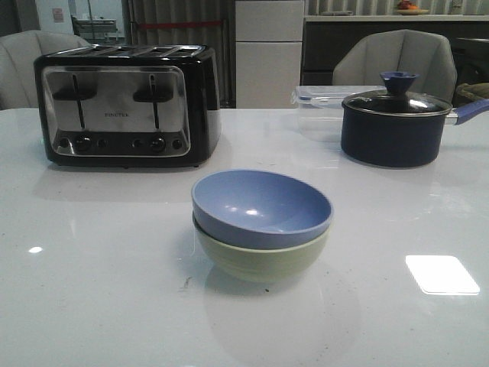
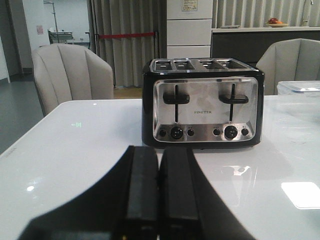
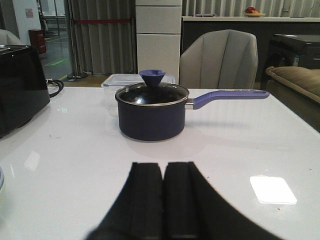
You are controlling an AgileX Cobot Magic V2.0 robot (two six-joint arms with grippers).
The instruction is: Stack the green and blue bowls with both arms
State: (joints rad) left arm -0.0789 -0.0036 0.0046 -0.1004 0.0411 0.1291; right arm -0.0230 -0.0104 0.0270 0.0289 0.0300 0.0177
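The periwinkle blue bowl (image 1: 261, 206) sits nested inside the pale green bowl (image 1: 263, 256) at the middle of the white table (image 1: 99, 260), slightly tilted. Neither gripper shows in the front view. My left gripper (image 2: 159, 155) is shut and empty, held over the table and facing the toaster. My right gripper (image 3: 163, 169) is shut and empty, held over the table and facing the pot. A sliver at the right wrist view's left edge (image 3: 1, 182) may be the bowls' rim.
A black and chrome four-slot toaster (image 1: 126, 103) stands at the back left, also in the left wrist view (image 2: 202, 102). A dark navy lidded pot (image 1: 397, 122) with a blue handle stands back right, also in the right wrist view (image 3: 152, 112). A clear plastic box (image 1: 321, 103) lies behind it.
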